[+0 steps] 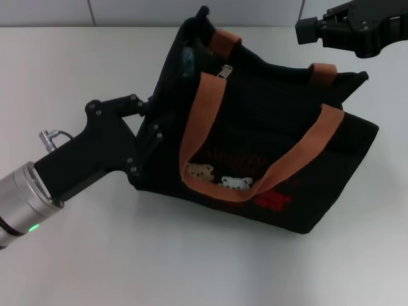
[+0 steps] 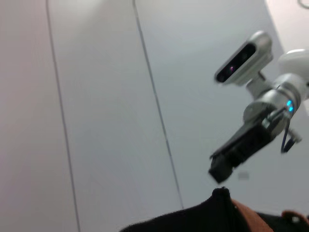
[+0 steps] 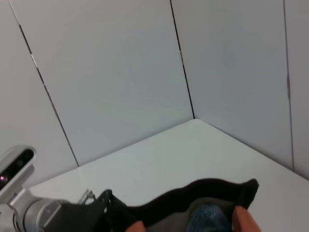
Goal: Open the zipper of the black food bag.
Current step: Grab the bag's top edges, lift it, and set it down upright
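Observation:
The black food bag [image 1: 280,127] lies tilted in the middle of the table, its two orange-brown handles [image 1: 197,121] draped over it. The zipper's small silver pull tab [image 1: 224,71] sits on the top edge near the bag's left end, where the top gapes and something blue [image 1: 189,60] shows inside. My left gripper [image 1: 152,124] is closing on the bag's left end panel. My right gripper [image 1: 307,30] hangs above the bag's far right corner, apart from it, and also appears in the left wrist view as the right gripper [image 2: 219,171] over the bag's edge [image 2: 193,220].
The white table [image 1: 76,64] spreads around the bag, with a white panelled wall [image 3: 120,72] behind. The right wrist view shows the bag's open rim [image 3: 193,191] and my left arm [image 3: 43,212].

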`<state>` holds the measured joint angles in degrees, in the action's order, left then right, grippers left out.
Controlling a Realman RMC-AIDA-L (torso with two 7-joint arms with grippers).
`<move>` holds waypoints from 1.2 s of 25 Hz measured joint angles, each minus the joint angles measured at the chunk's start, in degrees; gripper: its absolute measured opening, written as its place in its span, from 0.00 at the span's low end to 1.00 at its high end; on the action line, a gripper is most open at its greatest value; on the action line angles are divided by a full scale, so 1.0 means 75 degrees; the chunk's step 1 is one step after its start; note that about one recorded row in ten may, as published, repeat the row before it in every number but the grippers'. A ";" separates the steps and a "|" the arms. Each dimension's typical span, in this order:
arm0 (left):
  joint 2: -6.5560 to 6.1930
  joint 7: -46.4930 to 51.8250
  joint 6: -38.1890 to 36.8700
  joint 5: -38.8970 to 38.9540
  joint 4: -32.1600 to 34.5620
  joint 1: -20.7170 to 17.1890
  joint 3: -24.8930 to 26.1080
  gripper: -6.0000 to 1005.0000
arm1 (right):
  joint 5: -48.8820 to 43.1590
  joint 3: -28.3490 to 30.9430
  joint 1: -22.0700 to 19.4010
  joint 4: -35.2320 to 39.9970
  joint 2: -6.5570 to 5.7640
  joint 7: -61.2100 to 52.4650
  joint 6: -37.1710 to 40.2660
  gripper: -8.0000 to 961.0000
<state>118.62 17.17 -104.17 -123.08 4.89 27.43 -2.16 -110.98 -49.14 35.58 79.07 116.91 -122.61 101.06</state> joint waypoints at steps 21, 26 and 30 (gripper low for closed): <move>0.0016 0.0481 -0.1121 0.0030 0.0915 0.1120 -0.0053 0.20 | -0.0451 -0.0132 0.0163 -0.0218 0.0083 0.1197 0.0203 0.10; 0.0017 0.0480 -0.1127 0.0031 0.0919 0.1149 -0.0135 0.20 | -0.0705 -0.0498 0.0270 -0.0266 0.0151 0.1423 -0.0165 0.21; 0.0017 0.0470 -0.1131 0.0027 0.0919 0.1174 -0.0159 0.20 | -0.0771 -0.1049 0.0285 -0.0292 0.0176 0.1436 -0.0574 0.22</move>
<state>118.75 20.70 -112.65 -122.87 11.78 36.23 -3.35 -116.76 -57.01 37.71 76.89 118.23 -111.84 96.76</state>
